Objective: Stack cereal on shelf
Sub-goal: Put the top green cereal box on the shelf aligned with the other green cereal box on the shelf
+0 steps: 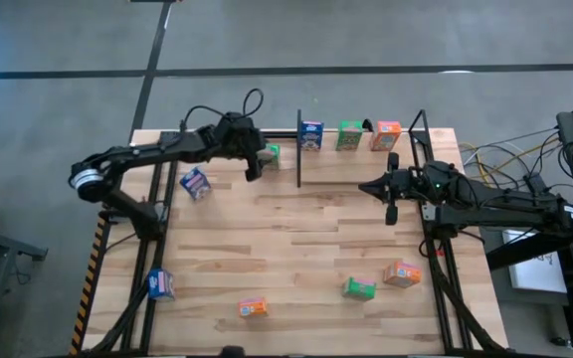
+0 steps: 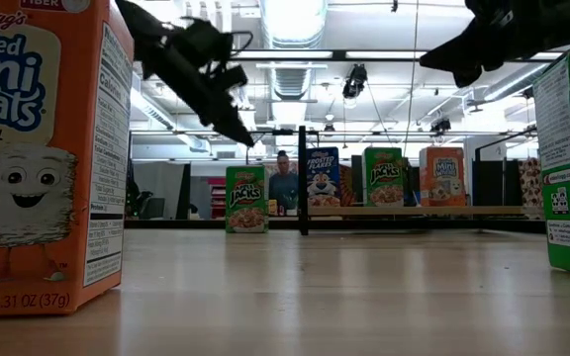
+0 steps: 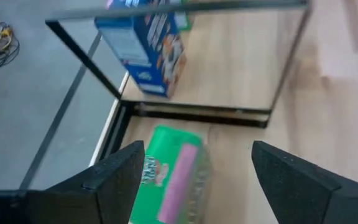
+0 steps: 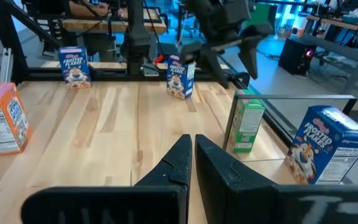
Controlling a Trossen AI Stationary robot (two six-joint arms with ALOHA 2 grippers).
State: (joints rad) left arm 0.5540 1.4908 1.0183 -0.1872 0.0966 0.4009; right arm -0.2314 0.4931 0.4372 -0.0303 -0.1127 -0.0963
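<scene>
On the left of the tabletop (image 1: 296, 239) a blue box (image 1: 160, 284) lies near the front edge, and another blue box (image 1: 195, 182) lies farther back, just left of the left hand (image 1: 254, 164). That hand hangs with its fingers (image 3: 114, 180) spread wide and empty, above a green box (image 1: 272, 155) that stands at the left end of the shelf (image 1: 366, 149), left of the black divider (image 1: 298, 149). From the left wrist the green box (image 3: 173, 177) shows between the open fingers, with a blue box (image 3: 145, 40) beyond it. Near the front edge an orange box (image 1: 253, 307) lies left of centre. Right of the divider, three boxes stand in a row on the shelf: blue (image 1: 311, 134), then green (image 1: 349, 135), then orange (image 1: 386, 135). In front and to the right, a green box (image 1: 359, 288) and an orange box (image 1: 402, 273) lie on the tabletop. The right hand (image 1: 390, 211) hovers over bare wood near the right end of the shelf, its fingers (image 4: 178, 163) pressed nearly together and holding nothing
</scene>
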